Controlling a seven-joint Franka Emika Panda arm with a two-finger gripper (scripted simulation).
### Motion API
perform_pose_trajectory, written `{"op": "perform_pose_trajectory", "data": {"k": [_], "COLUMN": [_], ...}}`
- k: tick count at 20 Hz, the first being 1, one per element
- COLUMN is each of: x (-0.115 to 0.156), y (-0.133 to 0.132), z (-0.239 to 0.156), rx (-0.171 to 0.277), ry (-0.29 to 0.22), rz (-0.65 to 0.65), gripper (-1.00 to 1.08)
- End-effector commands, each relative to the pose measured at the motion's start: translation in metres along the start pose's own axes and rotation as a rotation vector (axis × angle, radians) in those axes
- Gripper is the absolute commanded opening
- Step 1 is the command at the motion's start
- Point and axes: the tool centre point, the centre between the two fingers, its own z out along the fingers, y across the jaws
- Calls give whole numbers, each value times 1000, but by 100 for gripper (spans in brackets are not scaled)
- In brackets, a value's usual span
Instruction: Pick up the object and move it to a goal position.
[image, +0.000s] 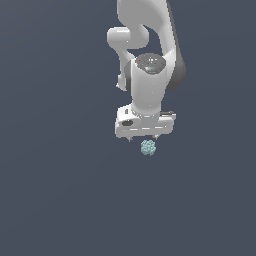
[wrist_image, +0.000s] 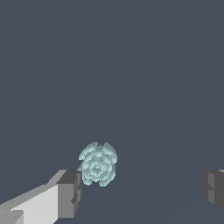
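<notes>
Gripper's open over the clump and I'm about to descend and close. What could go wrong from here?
1. The clump sits off-centre in the wrist view, right next to one finger and far from the other. That near finger may land on it or knock it aside.
2. It is bumpy and roundish, so closing unevenly might roll or squirt it out of the gripper.

I find no readable text, labels, brands, numbers or signs in either view from my station.
</notes>
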Motion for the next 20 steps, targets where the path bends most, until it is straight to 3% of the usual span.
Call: {"op": "perform_pose_trajectory", "data": {"k": [1,8,20], "x": [1,-6,-44], "y": [0,-9,-44], "z": [-1,16,87], "rx": [2,-2,-17], "ry": [0,-8,-43], "rz": [-1,16,85], "gripper": [100,100,100]}}
